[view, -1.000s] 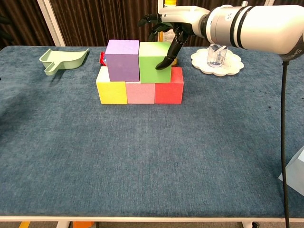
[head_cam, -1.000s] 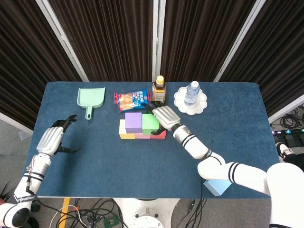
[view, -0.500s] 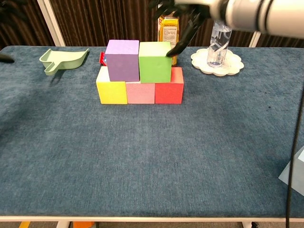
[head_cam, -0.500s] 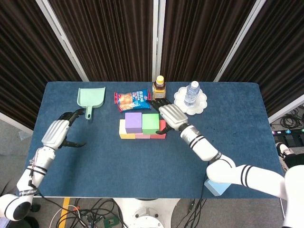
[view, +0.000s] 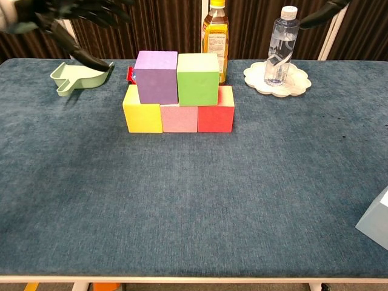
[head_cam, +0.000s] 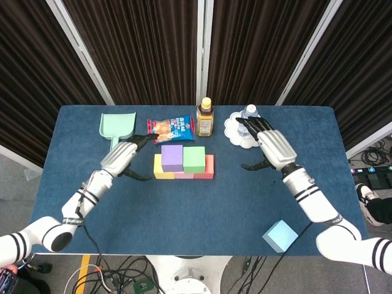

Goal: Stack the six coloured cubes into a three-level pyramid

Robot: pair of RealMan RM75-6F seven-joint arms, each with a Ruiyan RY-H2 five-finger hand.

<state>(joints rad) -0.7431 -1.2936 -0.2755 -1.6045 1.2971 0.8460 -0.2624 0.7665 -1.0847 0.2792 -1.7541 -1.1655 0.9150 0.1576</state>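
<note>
Stack: yellow cube, pink cube and red cube in a row mid-table; purple cube and green cube on top.
Sixth cube: blue cube, at 5 o'clock by the table's edge.
Hands: left hand and right hand empty, fingers spread.
Risk: a careless placement could knock over the smooth blocks.
Surface: fuzzy blue table.

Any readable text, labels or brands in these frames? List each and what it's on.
None can be read.
Amber glass bottle with yellow cap: label carries print, too blurred.
Red and blue snack packet: printed graphics, too small.
Clear plastic water bottle: no legible label.
Coloured foam cubes, e.g. purple, green, light blue: plain faces.
Mint green plastic dustpan: no markings visible.
</note>
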